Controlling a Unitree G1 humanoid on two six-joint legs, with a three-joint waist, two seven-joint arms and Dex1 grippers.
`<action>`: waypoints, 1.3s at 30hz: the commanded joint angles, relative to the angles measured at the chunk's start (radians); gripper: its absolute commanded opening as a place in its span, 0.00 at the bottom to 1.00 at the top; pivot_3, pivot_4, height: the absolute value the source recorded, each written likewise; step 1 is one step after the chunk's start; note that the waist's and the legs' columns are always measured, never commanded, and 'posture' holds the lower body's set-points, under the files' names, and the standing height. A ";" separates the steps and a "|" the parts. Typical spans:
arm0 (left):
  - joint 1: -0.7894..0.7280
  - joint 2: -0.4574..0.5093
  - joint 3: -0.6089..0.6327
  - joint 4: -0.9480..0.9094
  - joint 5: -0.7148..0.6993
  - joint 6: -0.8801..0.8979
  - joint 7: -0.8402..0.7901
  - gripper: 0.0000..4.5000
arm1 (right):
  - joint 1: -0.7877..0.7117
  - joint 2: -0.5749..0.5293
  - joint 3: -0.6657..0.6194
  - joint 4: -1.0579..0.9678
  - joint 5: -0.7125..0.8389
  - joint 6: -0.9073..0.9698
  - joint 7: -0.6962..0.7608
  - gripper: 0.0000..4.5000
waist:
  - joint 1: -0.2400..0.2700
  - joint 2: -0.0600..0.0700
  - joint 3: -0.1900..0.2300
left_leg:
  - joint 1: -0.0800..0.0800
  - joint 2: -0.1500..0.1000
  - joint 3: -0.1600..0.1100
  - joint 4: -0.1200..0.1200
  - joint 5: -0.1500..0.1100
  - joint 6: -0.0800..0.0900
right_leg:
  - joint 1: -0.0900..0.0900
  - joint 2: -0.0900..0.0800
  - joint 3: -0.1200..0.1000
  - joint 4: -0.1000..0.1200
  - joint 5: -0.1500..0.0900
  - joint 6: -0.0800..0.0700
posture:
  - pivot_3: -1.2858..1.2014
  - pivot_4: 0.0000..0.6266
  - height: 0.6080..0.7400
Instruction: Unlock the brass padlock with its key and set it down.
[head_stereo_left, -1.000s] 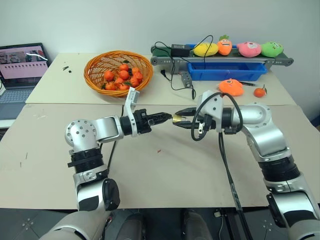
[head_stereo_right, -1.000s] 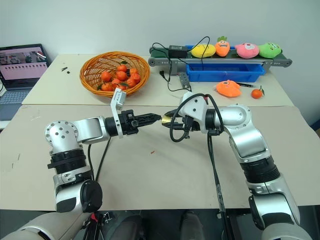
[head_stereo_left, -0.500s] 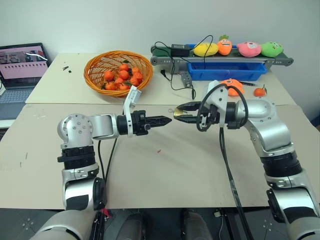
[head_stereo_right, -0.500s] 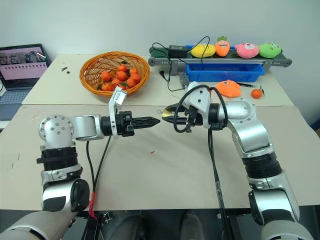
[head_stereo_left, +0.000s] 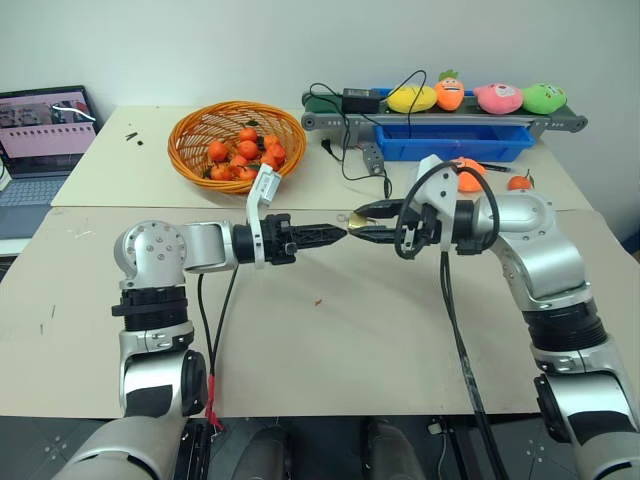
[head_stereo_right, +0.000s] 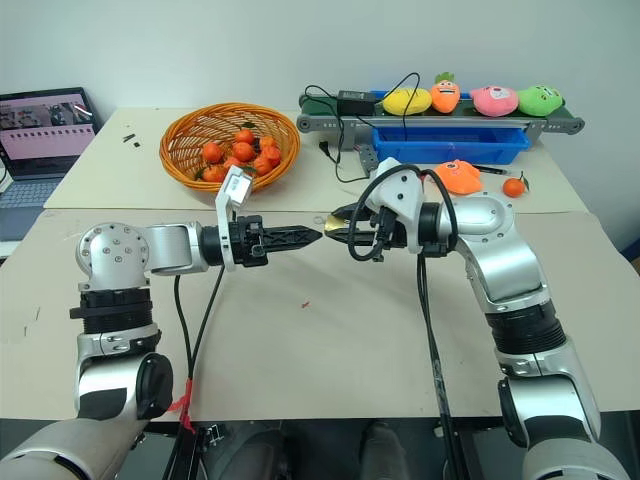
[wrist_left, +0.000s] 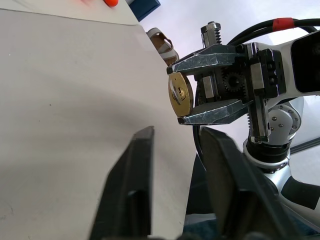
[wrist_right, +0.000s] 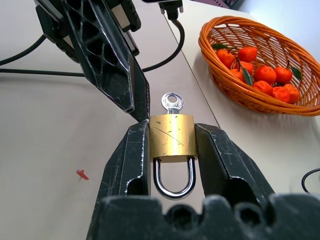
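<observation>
Currently right gripper (wrist_right: 171, 145) clamped the brass padlock (wrist_right: 172, 135) mid-frame, key (wrist_right: 172, 102) seated in it; left gripper (wrist_left: 175, 150) stood parted, empty, tips just beside the key.

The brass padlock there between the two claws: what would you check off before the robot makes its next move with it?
1. Brass padlock clamped in the right gripper: ok, a finger presses each side of the body.
2. Key in the keyhole: ok, its silvery head sticks out.
3. Left gripper ready to take the key: ok, open, lined up facing the lock.
4. Left gripper on the key: not ok, nothing between its fingers.
5. Shackle released: cannot tell, both legs still meet the body.
6. Bare table beneath for setting it down: ok.
</observation>
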 joint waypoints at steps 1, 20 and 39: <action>-0.014 -0.015 0.048 -0.001 -0.040 0.022 0.011 0.61 | -0.006 -0.020 -0.018 -0.034 -0.003 -0.040 0.008 0.20 | 0.000 0.000 0.000 | 0.000 0.000 0.000 0.000 0.000 0.000 | 0.000 0.000 0.000 0.000 0.000 0.000 | 0.52 0.24 1.00; -0.036 -0.078 0.127 0.000 -0.038 0.071 0.091 0.61 | 0.034 -0.032 -0.004 -0.107 -0.029 -0.044 -0.004 0.20 | 0.000 0.000 0.000 | 0.000 0.000 0.000 0.000 0.000 0.000 | 0.000 0.000 0.000 0.000 0.000 0.000 | 0.52 0.24 1.00; -0.051 -0.104 0.157 0.010 -0.036 0.078 0.113 0.05 | 0.033 -0.036 -0.014 -0.100 -0.036 -0.044 -0.008 0.20 | 0.000 0.000 0.000 | 0.000 0.000 0.000 0.000 0.000 0.000 | 0.000 0.000 0.000 0.000 0.000 0.000 | 0.52 0.24 1.00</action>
